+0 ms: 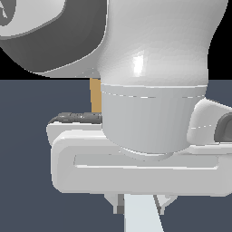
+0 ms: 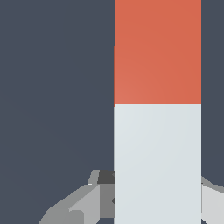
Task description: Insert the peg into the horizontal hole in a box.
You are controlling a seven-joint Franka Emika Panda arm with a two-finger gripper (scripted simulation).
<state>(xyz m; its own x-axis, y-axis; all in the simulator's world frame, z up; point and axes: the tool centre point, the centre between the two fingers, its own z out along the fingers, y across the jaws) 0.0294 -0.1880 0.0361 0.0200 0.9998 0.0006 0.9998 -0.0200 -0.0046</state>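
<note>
Orange-red over a bit less than half of its visible length, turning pale grey-white at the near section: peg filling the wrist view as a broad flat-faced bar with straight edges and a sharp colour join. Matte, smooth surfaces, no markings. Running lengthwise away from the claw, white end nearest the fingers, red part stretching out of frame over dark slate-blue ground.

Going from the exterior view's left: dark grey rounded arm shell at the upper corner, then a thin tan strip of the box peeking out upright behind the wrist, hole not visible. Next, glossy white cylindrical wrist housing blocking most of the scene, sitting above the wide white claw body. Below it, white end of the peg showing between two short grey fingers.

Gripping the peg's white section from both sides, grey fingertips pressing against its flanks in the wrist view. Hanging well in front of the box; exact gap between peg and box impossible to judge.
</note>
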